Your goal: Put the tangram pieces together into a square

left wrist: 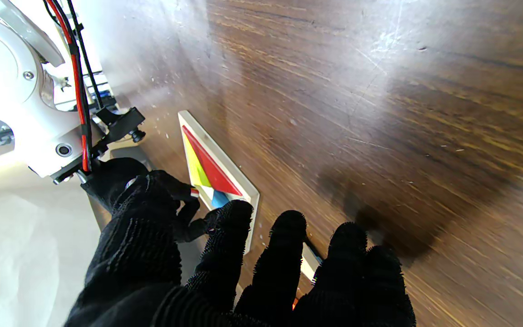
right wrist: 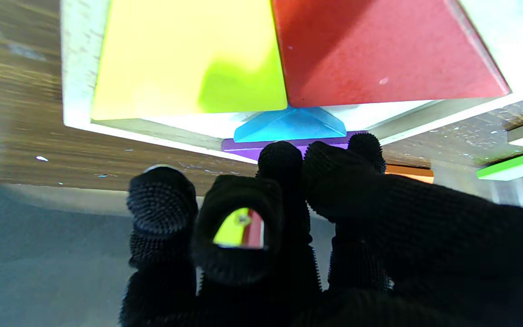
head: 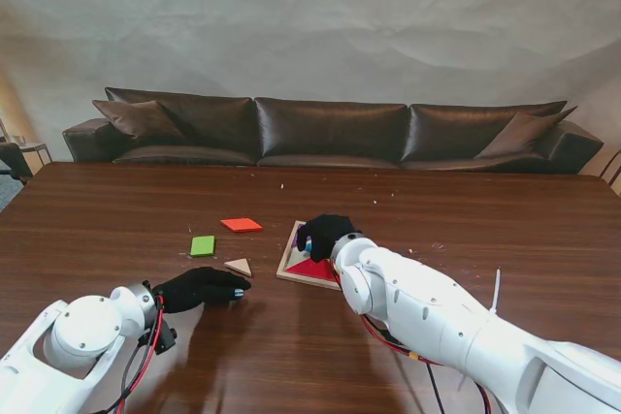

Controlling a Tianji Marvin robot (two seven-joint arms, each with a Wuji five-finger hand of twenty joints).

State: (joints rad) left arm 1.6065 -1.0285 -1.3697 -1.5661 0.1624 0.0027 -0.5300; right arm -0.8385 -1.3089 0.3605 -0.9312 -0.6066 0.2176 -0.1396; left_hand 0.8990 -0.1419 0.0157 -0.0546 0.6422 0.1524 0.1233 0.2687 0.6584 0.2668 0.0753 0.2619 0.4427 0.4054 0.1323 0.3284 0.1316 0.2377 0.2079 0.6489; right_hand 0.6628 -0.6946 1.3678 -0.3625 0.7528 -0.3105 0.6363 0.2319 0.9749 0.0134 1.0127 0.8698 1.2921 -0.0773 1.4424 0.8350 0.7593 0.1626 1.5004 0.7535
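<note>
A: From the stand view, the tray (head: 291, 261) sits at table centre with the right hand (head: 325, 234) over its far edge. Loose pieces lie off at its nine o'clock: an orange piece (head: 241, 225), a green square (head: 203, 245) and a tan triangle (head: 238, 266). The left hand (head: 201, 288) hovers, fingers apart, holding nothing.

B: And the left wrist view?

A: It shows the tray (left wrist: 251, 196) with the red triangle (left wrist: 210, 167) seated.

B: The right wrist view?

A: Yellow (right wrist: 184, 59) and red (right wrist: 379, 50) triangles, a blue one (right wrist: 291, 126), and a purple piece (right wrist: 243, 146) at the fingertips (right wrist: 280, 160). Whether they grip it, I can't tell. I'd slide it flush, pressing lightly. No writing is readable anywhere.
</note>
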